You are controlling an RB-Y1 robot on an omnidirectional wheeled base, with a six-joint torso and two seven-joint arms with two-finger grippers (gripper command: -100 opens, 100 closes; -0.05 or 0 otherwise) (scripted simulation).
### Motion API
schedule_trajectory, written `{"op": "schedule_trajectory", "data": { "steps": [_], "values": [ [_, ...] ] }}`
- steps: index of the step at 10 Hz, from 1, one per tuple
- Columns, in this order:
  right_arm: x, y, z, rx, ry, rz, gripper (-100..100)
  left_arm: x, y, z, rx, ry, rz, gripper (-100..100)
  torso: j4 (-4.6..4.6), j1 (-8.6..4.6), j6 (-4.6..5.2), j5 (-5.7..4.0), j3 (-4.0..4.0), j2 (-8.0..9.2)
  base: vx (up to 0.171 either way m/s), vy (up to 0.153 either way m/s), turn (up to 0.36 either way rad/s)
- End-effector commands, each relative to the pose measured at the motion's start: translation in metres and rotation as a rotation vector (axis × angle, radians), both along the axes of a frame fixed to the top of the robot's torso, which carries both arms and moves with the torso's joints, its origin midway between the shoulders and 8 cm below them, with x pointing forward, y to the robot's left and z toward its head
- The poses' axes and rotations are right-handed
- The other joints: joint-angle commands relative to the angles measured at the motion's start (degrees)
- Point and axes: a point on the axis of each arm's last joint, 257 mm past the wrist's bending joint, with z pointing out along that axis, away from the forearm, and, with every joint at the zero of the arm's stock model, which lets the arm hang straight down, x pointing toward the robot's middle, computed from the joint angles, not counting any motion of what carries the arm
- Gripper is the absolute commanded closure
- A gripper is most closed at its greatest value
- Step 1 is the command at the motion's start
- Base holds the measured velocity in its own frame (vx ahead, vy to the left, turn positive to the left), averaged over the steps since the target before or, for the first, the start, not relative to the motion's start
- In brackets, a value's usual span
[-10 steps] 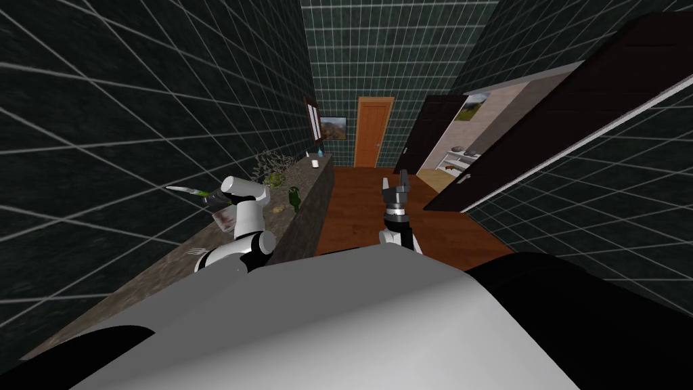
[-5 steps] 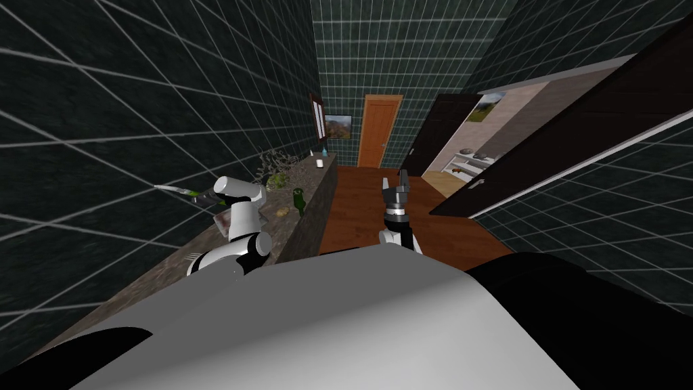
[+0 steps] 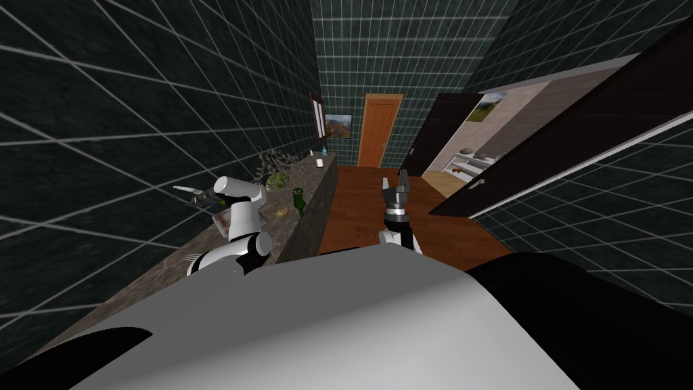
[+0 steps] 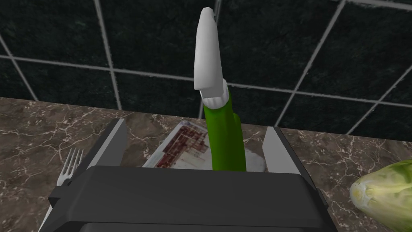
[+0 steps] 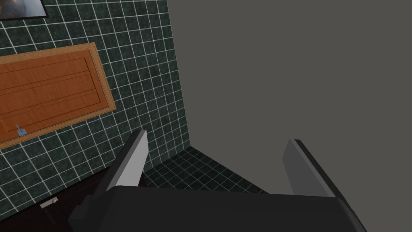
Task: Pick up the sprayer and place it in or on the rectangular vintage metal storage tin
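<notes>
The sprayer point(image 4: 223, 133), a green body with a white pointed nozzle, stands between the fingers of my left gripper point(image 4: 195, 129). The gripper is open, with a gap to the sprayer on each side. Under it lies the storage tin point(image 4: 181, 147), flat with a red and white pattern, on the marble counter point(image 4: 40, 125). Whether the sprayer's base rests on the tin is hidden by the gripper's body. In the head view the left gripper point(image 3: 203, 197) reaches toward the tiled wall over the tin point(image 3: 223, 221), and the white nozzle point(image 3: 183, 189) juts past it. My right gripper point(image 3: 396, 184) is raised over the wooden floor, open and empty point(image 5: 217, 139).
A fork point(image 4: 70, 161) lies on the counter beside the tin, and a pale green lettuce point(image 4: 386, 189) on the other side. A green bottle point(image 3: 296, 200) stands near the counter's front edge point(image 3: 308, 217). The dark tiled wall point(image 4: 120, 40) rises directly behind the tin.
The sprayer's nozzle juts less far past my left gripper than half a second ago. My head view shifted slightly before that. The right arm has not moved.
</notes>
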Motion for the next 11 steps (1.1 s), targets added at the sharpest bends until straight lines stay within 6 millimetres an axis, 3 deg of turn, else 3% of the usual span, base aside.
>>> {"op": "schedule_trajectory", "data": {
  "steps": [1,5,7,8,11],
  "values": [
    [0.0,0.0,0.0,0.0,0.0,0.0,0,0.0,0.003,0.019,0.002,-0.003,0.003,-100,0.0,0.0,0.0,0.0,0.0,0.0,-0.007,-0.012,-0.003],
    [0.0,0.0,0.0,0.0,0.0,0.0,0,0.0,0.009,0.057,0.005,-0.009,0.004,-100,0.02,-0.07,0.0,-0.02,0.04,0.06,-0.012,-0.017,-0.001],
    [0.0,0.0,0.0,0.0,0.0,0.0,0,0.0,0.009,0.058,0.006,-0.011,0.003,-100,0.01,-0.07,0.0,-0.02,0.03,0.05,-0.005,-0.011,0.0],
    [0.0,0.0,0.0,0.0,0.0,0.0,0,-0.001,0.009,0.058,0.005,-0.009,0.004,0,0.0,-0.04,0.0,-0.01,0.02,0.03,0.0,0.0,0.0],
    [0.0,0.0,0.0,0.0,0.0,0.0,0,0.0,0.008,0.059,0.006,-0.011,0.002,0,-0.01,0.04,-0.07,0.04,0.02,0.05,0.0,0.0,0.0]
  ]
}}
